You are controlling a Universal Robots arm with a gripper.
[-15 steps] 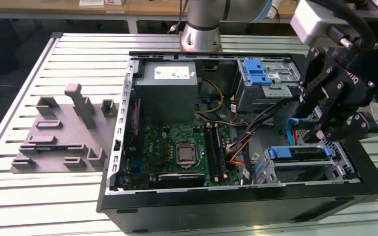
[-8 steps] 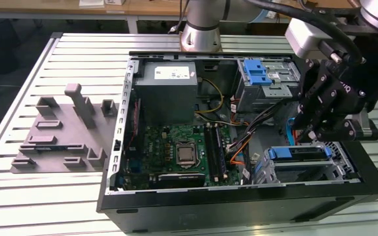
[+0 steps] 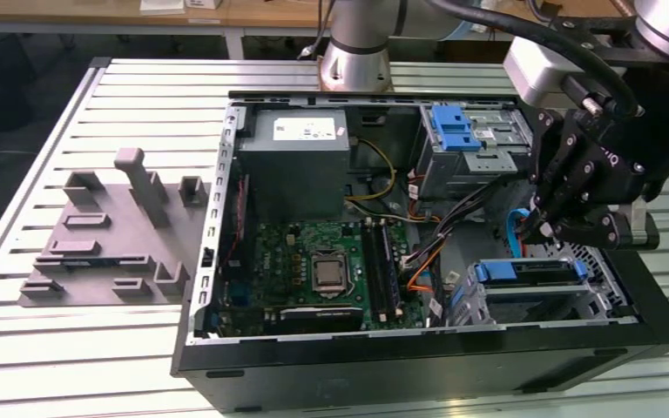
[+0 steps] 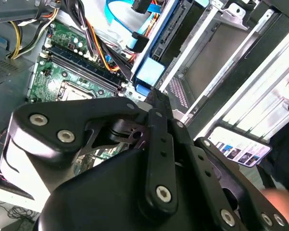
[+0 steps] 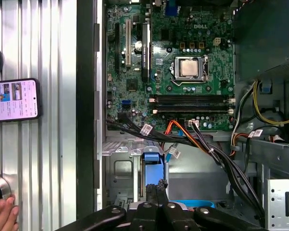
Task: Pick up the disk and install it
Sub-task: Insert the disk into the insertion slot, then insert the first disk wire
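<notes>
The gripper (image 5: pixel 159 186) has its fingers pressed together, pinching nothing, tips close by the blue bracket of the disk (image 5: pixel 152 162). The disk sits in the drive cage (image 3: pixel 608 300) (at the exterior view's right, in the case's near corner), beside the motherboard (image 5: pixel 182 72). A phone (image 5: pixel 14 99) lies outside the case (image 3: pixel 428 370).

the arm (image 3: pixel 358 52) bends down at the wrist; its gripper (image 3: pixel 547 230) points downward with the jaws closed together, holding nothing.
</notes>
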